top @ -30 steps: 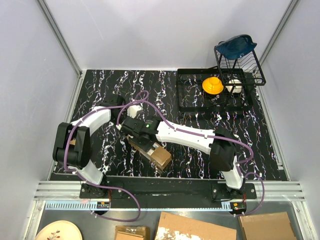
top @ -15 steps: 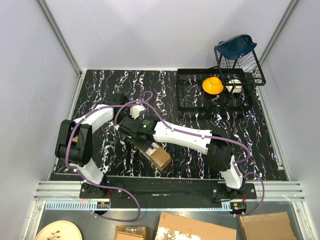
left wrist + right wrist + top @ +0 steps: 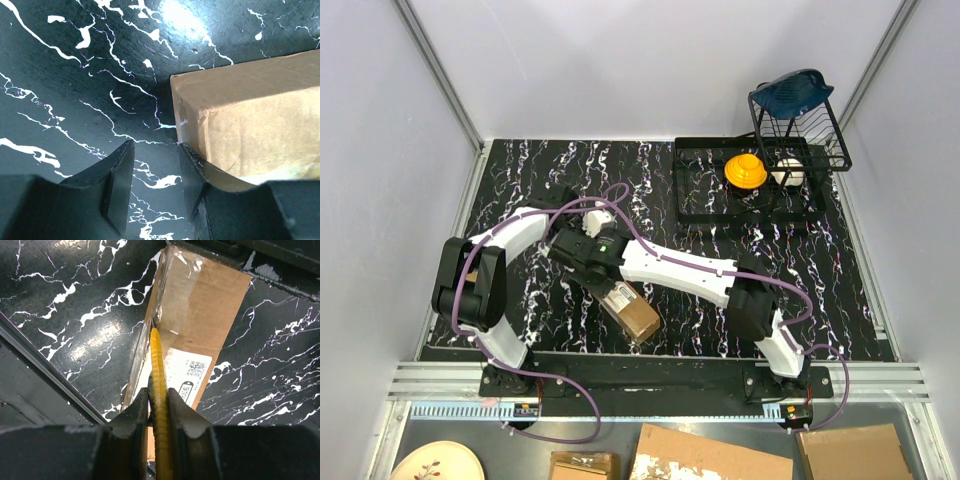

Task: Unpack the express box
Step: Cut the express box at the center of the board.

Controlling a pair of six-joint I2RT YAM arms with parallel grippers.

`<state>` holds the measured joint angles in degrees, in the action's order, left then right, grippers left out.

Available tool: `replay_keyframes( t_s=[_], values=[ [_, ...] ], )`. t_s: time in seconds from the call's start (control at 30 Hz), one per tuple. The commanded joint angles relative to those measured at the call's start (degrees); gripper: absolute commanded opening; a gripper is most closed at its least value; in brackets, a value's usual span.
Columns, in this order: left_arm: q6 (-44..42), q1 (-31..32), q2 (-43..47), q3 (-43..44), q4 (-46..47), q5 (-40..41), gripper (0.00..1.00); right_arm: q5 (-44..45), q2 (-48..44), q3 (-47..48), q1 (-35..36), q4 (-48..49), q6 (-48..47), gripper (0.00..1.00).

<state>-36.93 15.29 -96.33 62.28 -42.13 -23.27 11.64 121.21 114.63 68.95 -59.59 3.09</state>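
At frame centre, right claw (image 3: 159,407) clamps yellow knife (image 3: 158,365), tip at express box (image 3: 205,300) top edge; left claw (image 3: 155,165) parted, empty, apparently touching box end on bench (image 3: 75,60).

The express box (image 3: 638,318) lies on the surface (image 3: 520,170) near the front, the knife (image 3: 156,355) in my right hand (image 3: 159,397) along its top edge, my left hand (image 3: 155,170) at its far end; a rack (image 3: 677,185) back right.

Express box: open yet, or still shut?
Shut. The express box lies flat-topped and taped, no flap raised; the yellow knife has its tip at its long edge.
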Motion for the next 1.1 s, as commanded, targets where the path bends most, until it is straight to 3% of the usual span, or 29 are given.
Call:
replay_keyframes(
  t_s=[0.0,0.63,1.07],
  values=[
    [1.16,4.75,-0.70,-1.72,-15.53,-11.80,0.45,11.30,5.70,4.72,-3.38,20.39,-2.12,0.00],
    [1.68,4.75,0.89,-1.90,-15.61,-11.62,0.44,10.42,6.59,4.56,-5.14,26.72,-1.95,0.00],
    [0.98,4.93,0.18,-1.64,-16.23,-12.15,0.43,16.31,3.43,-4.57,-5.93,41.30,1.47,0.00]
  ],
)
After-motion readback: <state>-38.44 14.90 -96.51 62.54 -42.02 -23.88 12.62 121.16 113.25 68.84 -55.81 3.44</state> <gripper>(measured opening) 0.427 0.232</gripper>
